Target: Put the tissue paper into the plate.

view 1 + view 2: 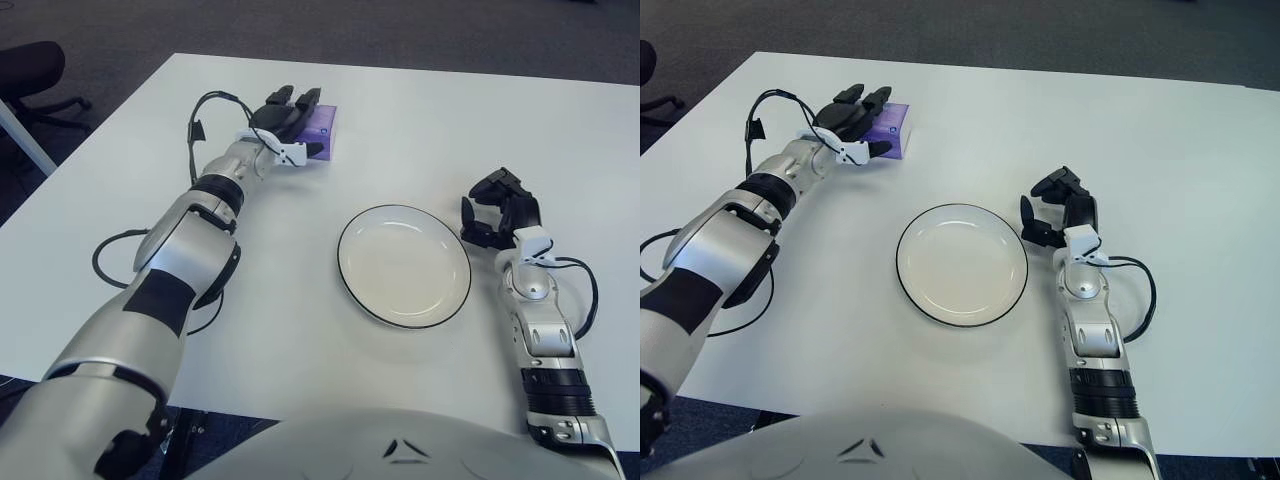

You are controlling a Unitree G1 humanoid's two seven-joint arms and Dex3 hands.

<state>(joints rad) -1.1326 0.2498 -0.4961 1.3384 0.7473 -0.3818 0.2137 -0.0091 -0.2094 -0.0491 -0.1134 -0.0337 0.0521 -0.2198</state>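
While the left hand [283,128] covers most of a purple tissue packet [322,130], grip unclear, the right hand [1058,211] hangs loosely curled and empty beside the round black-rimmed white plate [961,264].

Glossy ceramic-looking plate [404,265] (dark rim), matt white table [400,120], purple tissue pack [322,128].

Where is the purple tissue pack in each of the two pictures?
Left eye view: the purple tissue pack is upper middle, under the left hand.
Right eye view: the pack sits further left, upper left.
Shared landmark: the white plate lies nearer the robot, to the pack's right.
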